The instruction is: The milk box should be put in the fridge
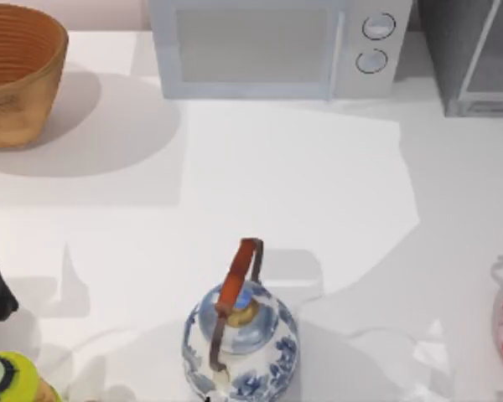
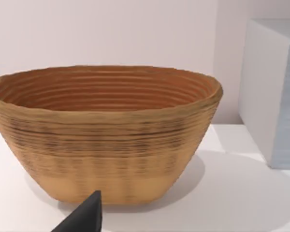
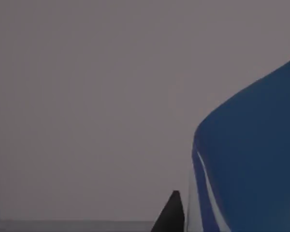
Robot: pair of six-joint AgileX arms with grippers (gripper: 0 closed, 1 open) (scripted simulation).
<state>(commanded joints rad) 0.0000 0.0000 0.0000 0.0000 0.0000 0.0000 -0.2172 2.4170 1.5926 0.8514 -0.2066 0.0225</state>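
One woven basket [image 1: 12, 71] stands at the table's [image 1: 302, 193] far-left corner; its visible inside [image 2: 106, 89] holds nothing. Fridge [image 1: 474, 54] occupies the far-right corner. Milk box [image 3: 251, 159] sits close before the right wrist camera; finger state of either gripper cannot be told.

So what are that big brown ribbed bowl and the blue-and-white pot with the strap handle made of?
The big brown ribbed bowl looks like coiled wicker or wood: matte, ringed ridges. The blue-and-white pot seems glazed porcelain, glossy with painted pattern; its handle looks like brown leather or wood.

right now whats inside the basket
Nothing I can see: the left wrist view looks into the basket and shows bare ribbed inner wall. Its near wall hides the bottom, so something small and low there would go unseen.
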